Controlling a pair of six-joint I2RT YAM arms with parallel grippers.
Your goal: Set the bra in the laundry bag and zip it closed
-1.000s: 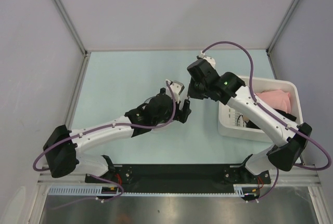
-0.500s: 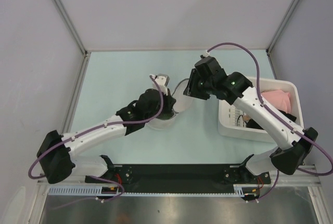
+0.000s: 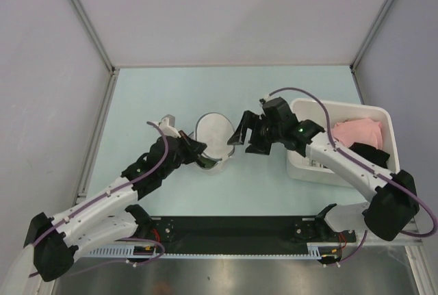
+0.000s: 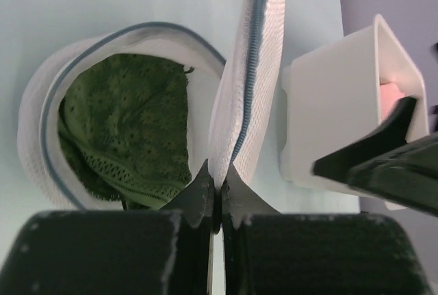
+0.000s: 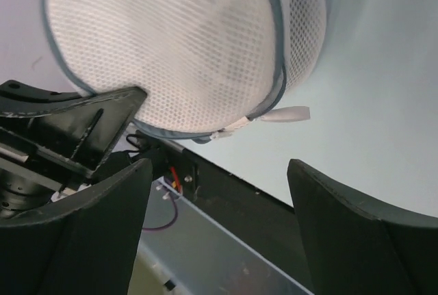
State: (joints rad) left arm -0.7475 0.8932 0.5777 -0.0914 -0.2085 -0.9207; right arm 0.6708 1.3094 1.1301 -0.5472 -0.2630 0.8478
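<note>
Risk sits mostly with the lid flap of the laundry bag: it stands upright on edge, held only by a thin pinch of its rim in the left pincer, whose jaws are clamped together on the mesh; a tug from the other side could slide that rim out and let the flap flop over. The zipper pull — a small pale tab hanging off the dark zipper line — looks thin and slippery, so a grab by the right pincer could miss it or catch mesh instead; dragging the zip without a firm hold opposite would likely skid the light bag across the surface. The bra lies bunched inside the open bag, below the rim, just beside the left pincer; if fabric rides up it may snag in the zip teeth. Right pincer stands wide apart, holding nothing, near the bag's outer side — the pull tab hangs ahead of its gap, touching neither finger.
</note>
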